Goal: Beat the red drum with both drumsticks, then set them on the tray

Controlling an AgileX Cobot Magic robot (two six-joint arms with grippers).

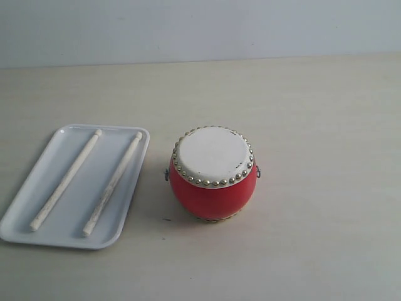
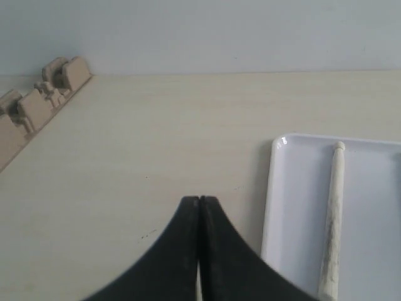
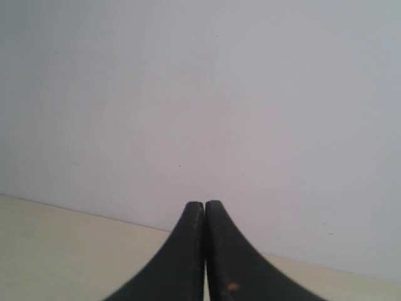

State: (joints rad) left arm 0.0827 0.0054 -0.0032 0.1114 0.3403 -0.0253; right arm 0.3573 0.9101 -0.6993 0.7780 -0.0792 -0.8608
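The pale, wood-grained tabletop (image 1: 301, 94) carries the white tray (image 1: 83, 188), which lies flat well below and to the right of the tips of the left jaws. Beyond the tray from those jaws, the red drum (image 1: 213, 194) stands upright, near the tray but apart from it. Well ahead of the left jaws, a beige ridged piece (image 2: 37, 103) seems to rest along the tabletop's edge.

A squat glossy red drum (image 1: 213, 172) with a studded off-white skin stands upright just beside a flat white rectangular plastic tray (image 1: 37, 232). Two thin pale wooden drumsticks (image 1: 66, 180) (image 1: 113, 183) lie side by side in it, apart.
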